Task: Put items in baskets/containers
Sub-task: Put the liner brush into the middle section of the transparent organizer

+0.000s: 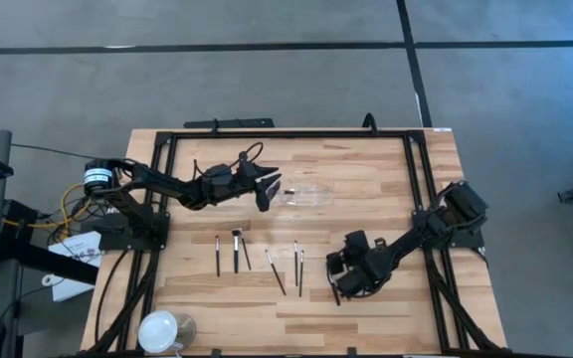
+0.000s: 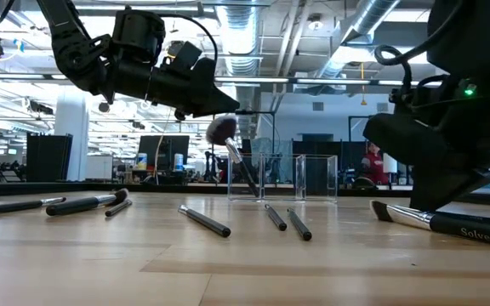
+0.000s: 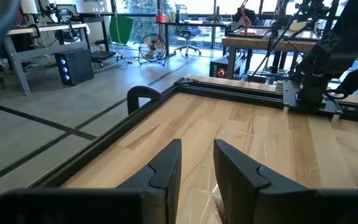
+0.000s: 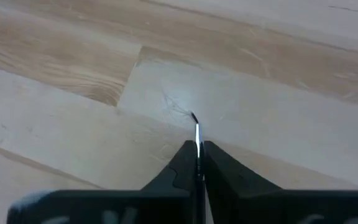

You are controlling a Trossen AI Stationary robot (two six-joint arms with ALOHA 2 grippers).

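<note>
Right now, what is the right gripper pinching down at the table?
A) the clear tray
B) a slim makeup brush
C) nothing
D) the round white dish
B: the right gripper is shut on a slim makeup brush, whose tip pokes out between its fingers.

Bare worktop [image 1: 366, 189] lies far right; 6 makeup brushes [image 1: 257, 257] crowd the middle; white dish [image 1: 159, 329] blocks near left.
</note>
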